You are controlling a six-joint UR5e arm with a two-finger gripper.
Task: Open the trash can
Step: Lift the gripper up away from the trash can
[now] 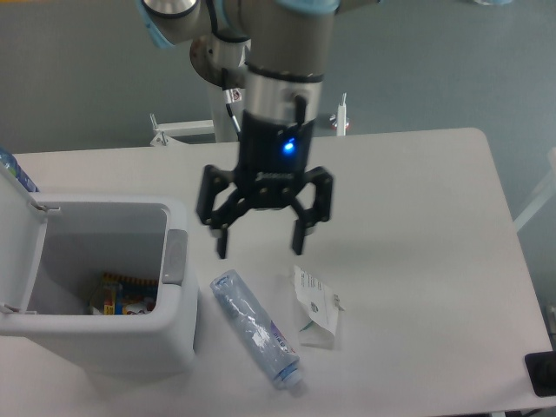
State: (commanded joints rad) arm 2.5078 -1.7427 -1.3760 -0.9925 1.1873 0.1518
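Observation:
The white trash can (104, 334) stands at the table's front left with its lid (16, 230) swung up at the left side, so the inside shows. Colourful packaging lies at its bottom. A grey push-button tab (175, 257) sits on its right rim. My gripper (261, 241) hangs open above the table just right of the can, fingers spread wide with nothing between them, clear of the tab.
A clear plastic bottle (255, 327) lies on the table beside the can's right wall. A small white carton (315, 307) lies right of the bottle. A blue-labelled bottle (16, 174) peeks out behind the lid. A dark object (540, 373) sits at the table's right front edge.

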